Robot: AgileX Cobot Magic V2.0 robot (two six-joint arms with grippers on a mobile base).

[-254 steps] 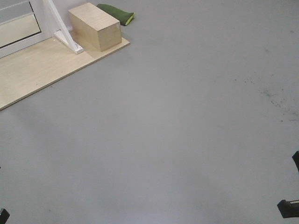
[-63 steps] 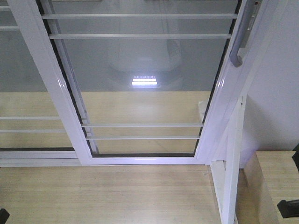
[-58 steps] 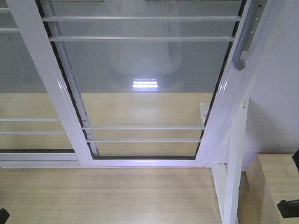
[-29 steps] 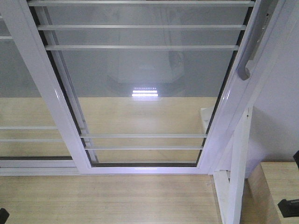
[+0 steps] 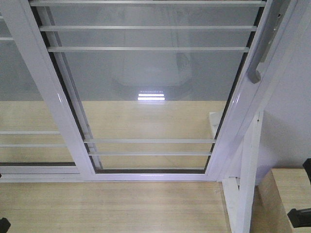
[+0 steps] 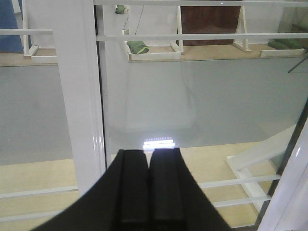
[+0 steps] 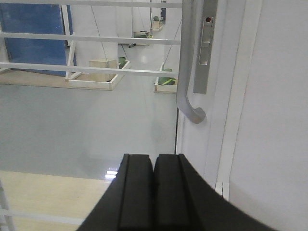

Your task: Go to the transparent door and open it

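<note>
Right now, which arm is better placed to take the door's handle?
Right. The handle hangs just above and slightly right of the shut right gripper, close ahead. The shut left gripper faces bare glass beside a white stile, with no handle in its view.

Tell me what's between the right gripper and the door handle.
Nothing. In the right wrist view, the shut right gripper sits below the handle with only open air between them, and the transparent door glass behind.
</note>
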